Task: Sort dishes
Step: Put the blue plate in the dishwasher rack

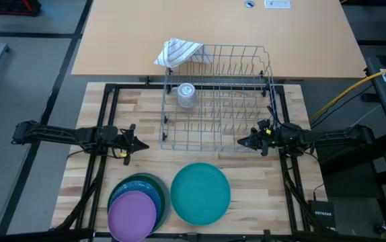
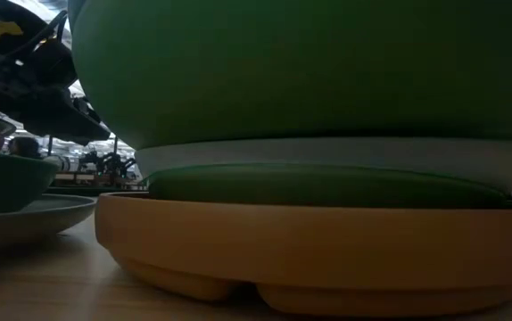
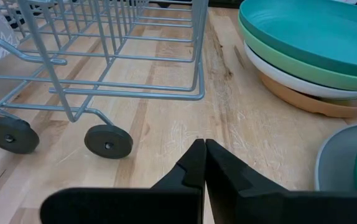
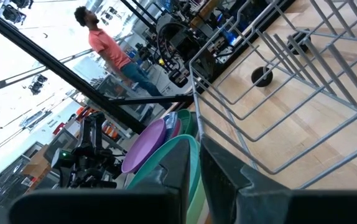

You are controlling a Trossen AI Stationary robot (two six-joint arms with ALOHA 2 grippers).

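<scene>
Purple plate (image 1: 132, 214) running off the high view's bottom edge, left of the right gripper (image 1: 243, 142), dishes beneath it mostly hidden, green bowl (image 2: 309, 71) filling and blocking the low view.

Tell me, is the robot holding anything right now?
The right gripper is slightly open above the wire dish rack, holding nothing. The left gripper is shut, holding nothing.

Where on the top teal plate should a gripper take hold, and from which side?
On the teal plate, grip the raised rim on the edge facing the rack. It lies flat atop a stack, so only the thin overhanging rim fits between fingers. The right gripper is slightly nearer.
</scene>
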